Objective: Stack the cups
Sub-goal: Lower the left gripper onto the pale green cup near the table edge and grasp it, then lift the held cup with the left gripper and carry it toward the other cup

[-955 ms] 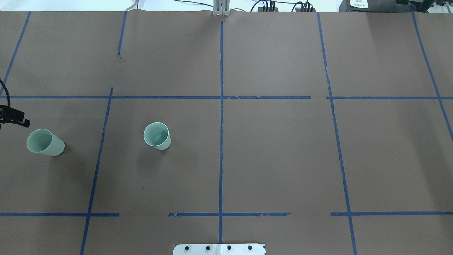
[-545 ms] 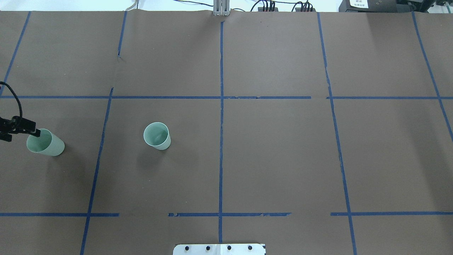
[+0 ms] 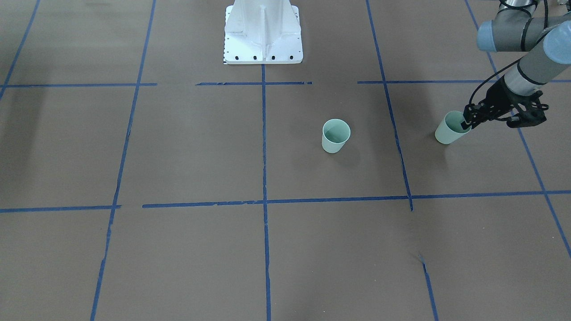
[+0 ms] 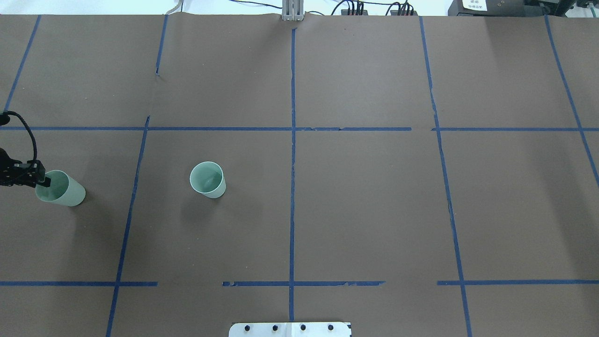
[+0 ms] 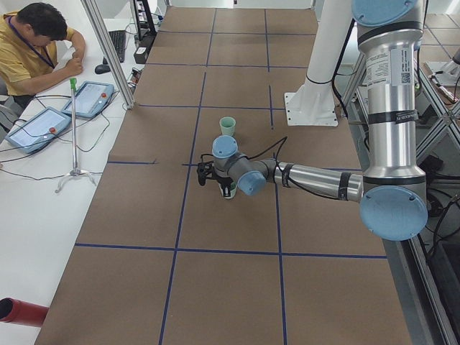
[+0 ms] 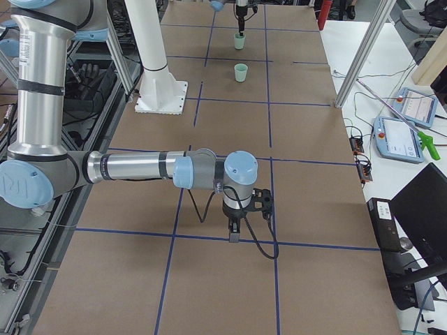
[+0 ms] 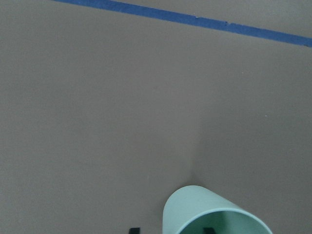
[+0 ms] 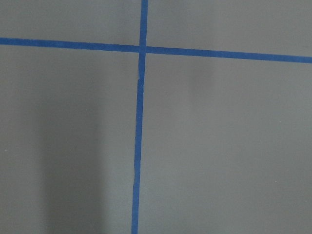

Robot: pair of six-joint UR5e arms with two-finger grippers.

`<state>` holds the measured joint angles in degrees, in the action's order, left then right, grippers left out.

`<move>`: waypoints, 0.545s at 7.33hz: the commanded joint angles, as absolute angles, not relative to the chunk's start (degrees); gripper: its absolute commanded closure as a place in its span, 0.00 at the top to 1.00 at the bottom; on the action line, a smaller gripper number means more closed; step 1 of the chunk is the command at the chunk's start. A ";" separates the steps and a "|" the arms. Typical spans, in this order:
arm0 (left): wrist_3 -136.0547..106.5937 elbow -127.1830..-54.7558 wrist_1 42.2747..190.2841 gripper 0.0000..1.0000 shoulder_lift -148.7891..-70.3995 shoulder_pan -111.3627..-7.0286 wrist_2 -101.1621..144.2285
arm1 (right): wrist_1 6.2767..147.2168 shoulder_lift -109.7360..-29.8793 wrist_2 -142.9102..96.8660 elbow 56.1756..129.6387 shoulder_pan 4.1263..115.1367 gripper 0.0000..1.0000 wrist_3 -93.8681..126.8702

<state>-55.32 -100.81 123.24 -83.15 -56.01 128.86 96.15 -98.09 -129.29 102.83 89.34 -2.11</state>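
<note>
The counter is covered in brown paper divided by blue tape lines. The white pedestal stands at its robot-side edge. The left arm reaches out far to the pedestal's left; the right arm extends far to the pedestal's right. The near cup stands upright, forward and slightly left of the pedestal. The far cup stands upright, well apart from it, farther left of the pedestal. The left hand is at the far cup's rim, closing, with one of its fingers inside the cup and the other outside, clear of the wall. The right hand points down above the counter; whether it is spread or pressed together cannot be told.
</note>
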 commanded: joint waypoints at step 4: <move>-55.72 -112.29 107.59 0.00 -89.95 -56.69 128.94 | 96.15 -98.09 -129.29 102.83 89.38 1.00 -2.11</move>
<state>-55.56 -107.66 116.70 -86.05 -56.43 128.97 96.15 -98.09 -129.29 102.83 89.33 -2.11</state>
